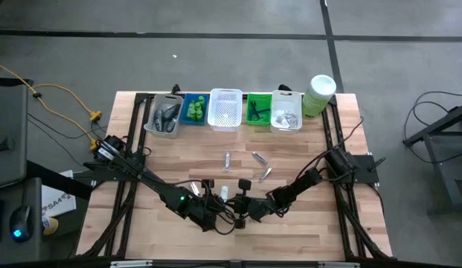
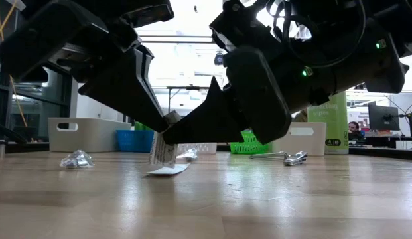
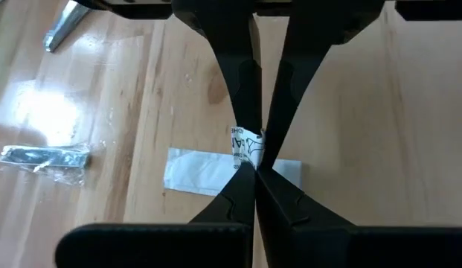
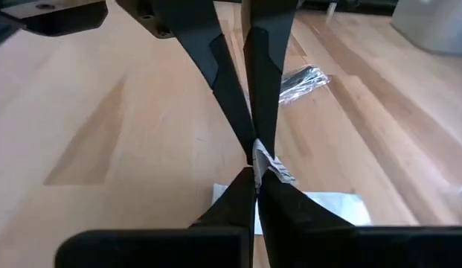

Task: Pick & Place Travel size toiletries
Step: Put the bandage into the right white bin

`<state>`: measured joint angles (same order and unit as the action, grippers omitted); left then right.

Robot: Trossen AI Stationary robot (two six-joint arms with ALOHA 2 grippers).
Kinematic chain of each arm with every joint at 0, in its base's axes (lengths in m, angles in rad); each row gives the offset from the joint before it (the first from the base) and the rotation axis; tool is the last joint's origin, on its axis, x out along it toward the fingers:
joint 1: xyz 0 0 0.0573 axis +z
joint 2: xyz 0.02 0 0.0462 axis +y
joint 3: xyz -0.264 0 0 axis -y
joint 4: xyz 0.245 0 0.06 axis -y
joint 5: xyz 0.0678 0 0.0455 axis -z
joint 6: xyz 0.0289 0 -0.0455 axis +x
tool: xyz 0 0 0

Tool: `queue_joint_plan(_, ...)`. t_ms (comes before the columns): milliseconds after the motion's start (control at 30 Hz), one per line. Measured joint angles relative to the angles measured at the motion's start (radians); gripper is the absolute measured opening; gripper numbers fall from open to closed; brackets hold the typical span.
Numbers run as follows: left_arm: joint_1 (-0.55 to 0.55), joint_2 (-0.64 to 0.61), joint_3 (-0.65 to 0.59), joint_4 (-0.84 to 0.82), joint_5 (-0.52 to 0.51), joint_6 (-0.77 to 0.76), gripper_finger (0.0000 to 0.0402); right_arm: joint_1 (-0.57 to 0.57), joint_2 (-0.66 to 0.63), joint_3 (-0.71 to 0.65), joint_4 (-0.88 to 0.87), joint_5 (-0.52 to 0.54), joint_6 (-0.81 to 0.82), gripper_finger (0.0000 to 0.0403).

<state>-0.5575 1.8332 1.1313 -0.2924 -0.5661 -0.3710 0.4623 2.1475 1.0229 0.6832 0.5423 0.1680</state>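
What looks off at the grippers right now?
Both grippers meet on one white sachet: the left gripper and right gripper each pinch it from opposite sides, holding it crumpled and upright above the table. A second flat white sachet lies on the wood directly beneath.

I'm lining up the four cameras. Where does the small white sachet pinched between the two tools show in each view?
High view: the white sachet lies low centre, between both arms.
Low view: sachet left of centre, hanging just above the table.
Left wrist view: sachet centre, where the tips meet.
Right wrist view: sachet centre, at the meeting tips.
Shared landmark: the flat white packet on the table beneath it, seen in the low and both wrist views.
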Motion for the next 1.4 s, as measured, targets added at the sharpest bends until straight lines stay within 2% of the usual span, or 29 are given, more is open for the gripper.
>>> queue_joint_plan(100,0.001,0.0,0.0,0.001,0.021,0.007,0.0003,0.0,0.0,0.0,-0.002,-0.005,0.033,0.0004)
queue_joint_plan(200,0.001,-0.001,0.0,0.001,0.027,0.009,0.0023,0.0,0.0,0.0,-0.001,-0.006,0.053,0.0003)
queue_joint_plan(367,0.001,-0.029,0.001,-0.011,0.032,0.023,0.0092,0.0,-0.01,0.0,-0.011,0.003,0.095,0.0003)
queue_joint_plan(533,0.001,-0.099,0.002,-0.094,0.02,-0.025,0.0151,-0.001,-0.077,0.0,-0.113,0.039,0.116,0.0003)
queue_joint_plan(667,-0.01,-0.154,0.002,-0.236,-0.039,-0.124,0.0162,-0.009,-0.189,0.0,-0.343,0.131,0.178,0.0003)
queue_joint_plan(833,-0.05,-0.167,0.0,-0.347,-0.141,-0.199,0.0159,-0.054,-0.363,0.0,-0.743,0.231,0.356,0.0003)
queue_joint_plan(1000,-0.065,-0.169,0.0,-0.394,-0.166,-0.256,0.0159,-0.15,-0.525,0.0,-1.175,0.244,0.569,0.0003)
queue_joint_plan(1133,-0.065,-0.169,0.0,-0.406,-0.209,-0.267,0.0159,-0.265,-0.615,0.0,-1.434,0.246,0.644,0.0003)
queue_joint_plan(1300,-0.064,-0.169,0.0,-0.406,-0.23,-0.267,0.0159,-0.456,-0.672,0.0,-1.623,0.243,0.622,0.0003)
queue_joint_plan(1400,-0.064,-0.169,0.0,-0.407,-0.238,-0.28,0.0159,-0.594,-0.678,0.0,-1.638,0.242,0.536,0.0003)
